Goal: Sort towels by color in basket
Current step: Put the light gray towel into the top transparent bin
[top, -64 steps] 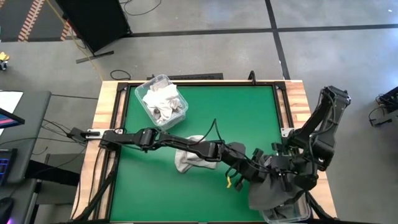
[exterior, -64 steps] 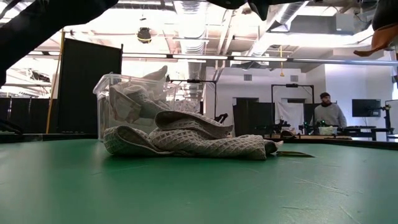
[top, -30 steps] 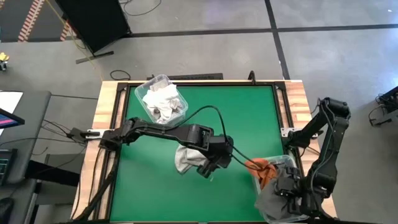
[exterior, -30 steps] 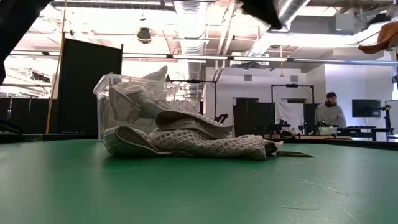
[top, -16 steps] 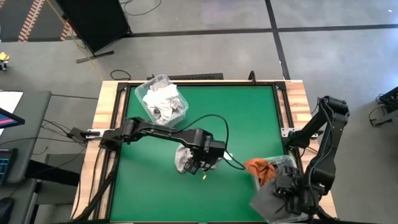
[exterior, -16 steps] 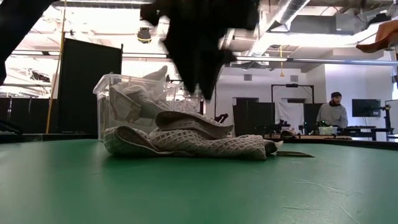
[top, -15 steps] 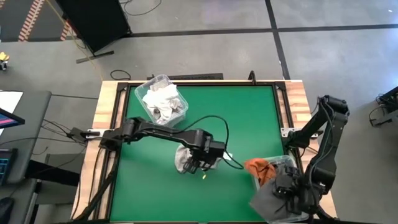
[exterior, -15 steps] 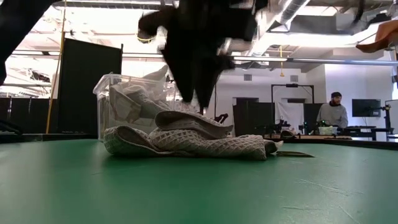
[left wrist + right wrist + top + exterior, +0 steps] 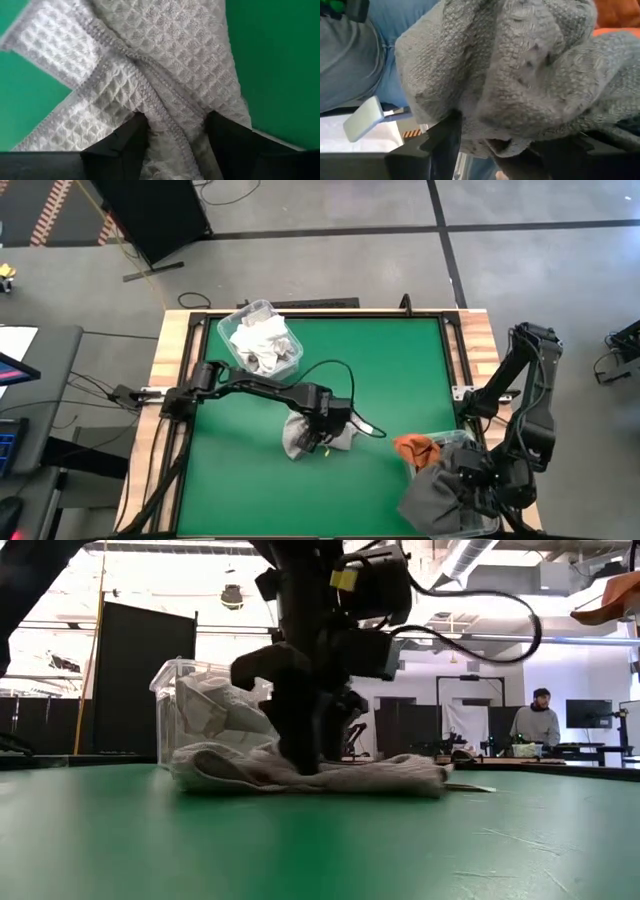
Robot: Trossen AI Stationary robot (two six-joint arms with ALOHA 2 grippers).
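No brand, label or writing can be read on anything here. At the near right corner of the table, a clear bin holds a rust orange towel at its far side and a dark grey towel that spills over its left edge; the right gripper hangs over this bin, and in its wrist view the dark grey towel lies bunched between and against the two fingers, which stand apart — whether they grip the cloth or have let it go cannot be told. Near the middle of the green table, a pale grey waffle-weave towel lies crumpled on the surface; the left gripper is down on it, its fingers spread fairly wide and pressed into the folds on either side of a hemmed ridge. Toward the far left corner stands a second clear bin — filled with white and pale towels, heaped to its rim. In the low view, a person stands far off in the room behind.
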